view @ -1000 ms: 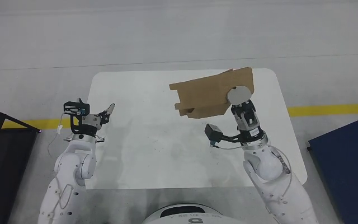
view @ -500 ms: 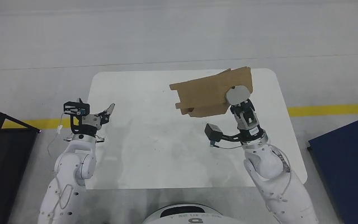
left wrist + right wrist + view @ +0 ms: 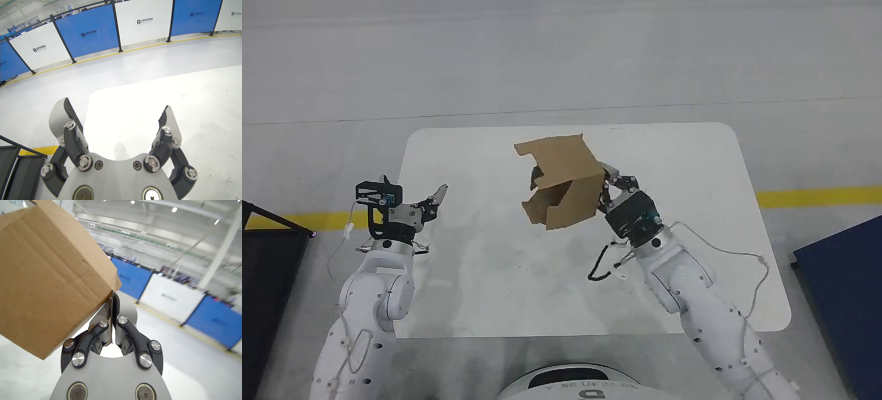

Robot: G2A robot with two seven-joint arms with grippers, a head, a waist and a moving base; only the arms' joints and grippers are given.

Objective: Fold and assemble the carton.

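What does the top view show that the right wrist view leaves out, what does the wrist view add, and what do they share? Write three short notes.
Top view adds: the white table, the left gripper open at the table's left edge, and the open end of the carton with its hollow inside.
Right wrist view adds: close up, the fingers shut on a thin cardboard flap at the carton's corner, with blue and white partition panels behind.
Both share: the brown carton held by the right gripper.
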